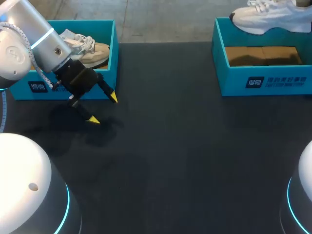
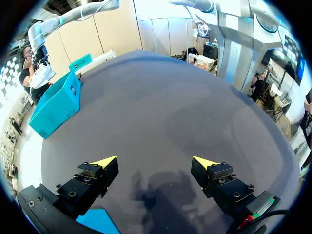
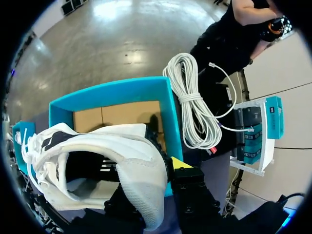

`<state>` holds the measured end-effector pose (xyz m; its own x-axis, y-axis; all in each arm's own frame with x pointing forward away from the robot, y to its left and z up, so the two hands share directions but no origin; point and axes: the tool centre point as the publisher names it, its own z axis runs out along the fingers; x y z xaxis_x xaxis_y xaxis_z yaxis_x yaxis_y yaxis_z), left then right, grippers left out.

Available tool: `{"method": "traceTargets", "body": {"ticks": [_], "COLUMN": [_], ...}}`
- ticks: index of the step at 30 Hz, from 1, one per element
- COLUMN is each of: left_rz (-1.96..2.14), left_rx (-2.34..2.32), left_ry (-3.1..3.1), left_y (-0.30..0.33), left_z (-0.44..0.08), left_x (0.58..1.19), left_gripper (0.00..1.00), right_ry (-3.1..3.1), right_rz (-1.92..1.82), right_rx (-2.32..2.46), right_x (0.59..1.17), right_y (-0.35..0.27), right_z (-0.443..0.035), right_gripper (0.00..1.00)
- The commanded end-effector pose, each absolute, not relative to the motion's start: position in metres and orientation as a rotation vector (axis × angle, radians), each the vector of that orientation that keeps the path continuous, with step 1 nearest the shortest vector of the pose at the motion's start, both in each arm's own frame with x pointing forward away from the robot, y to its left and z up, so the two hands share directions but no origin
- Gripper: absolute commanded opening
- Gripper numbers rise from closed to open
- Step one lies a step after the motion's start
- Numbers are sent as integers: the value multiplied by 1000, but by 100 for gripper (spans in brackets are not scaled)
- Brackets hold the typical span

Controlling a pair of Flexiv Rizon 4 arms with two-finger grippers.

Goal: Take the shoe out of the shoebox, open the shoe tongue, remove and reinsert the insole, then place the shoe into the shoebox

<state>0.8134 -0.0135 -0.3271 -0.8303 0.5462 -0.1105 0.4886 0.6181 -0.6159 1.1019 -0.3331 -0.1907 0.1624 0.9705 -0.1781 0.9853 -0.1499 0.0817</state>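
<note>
step: take-out, judged nearly done | right gripper (image 3: 161, 178) grasping white shoe (image 1: 271, 17) at heel, above far-right shoebox (image 1: 263, 80) | left gripper (image 1: 103, 108) released, over surface (image 1: 185, 146) beside far-left box (image 1: 63, 91) | left: tongue, insole, reboxing

My head camera looks down from above and behind onto the table (image 1: 185, 146). My left wrist camera sits low, facing across that table toward the right-hand shoebox (image 2: 53, 109), which my right wrist camera sees close, from above.
</note>
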Motion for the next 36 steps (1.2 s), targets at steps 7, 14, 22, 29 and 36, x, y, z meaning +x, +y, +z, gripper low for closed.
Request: {"method": "traceTargets", "body": {"ticks": [7, 14, 22, 29, 36], "left_rz": [1001, 1001, 1001, 1001, 1001], "left_rx": [-880, -880, -880, -880, -880], "left_ry": [-2748, -2748, -2748, -2748, -2748], "left_y": [-13, -13, -13, -13, -13], "left_z": [-327, -327, -327, -327, -327], "left_x": [813, 813, 813, 813, 813], "left_gripper": [100, 100, 100, 100, 100], "right_ry": [1907, 1896, 1896, 1898, 1926], "right_rz": [-84, -139, -139, -149, -109], "right_rx": [2249, 2255, 2255, 2240, 2213], "right_x": [1072, 1069, 1069, 1072, 1086], "right_y": [-328, -325, -325, -325, -325], "right_z": [-214, -222, -222, -223, -236], "right_gripper": [0, 0, 0, 0, 0]}}
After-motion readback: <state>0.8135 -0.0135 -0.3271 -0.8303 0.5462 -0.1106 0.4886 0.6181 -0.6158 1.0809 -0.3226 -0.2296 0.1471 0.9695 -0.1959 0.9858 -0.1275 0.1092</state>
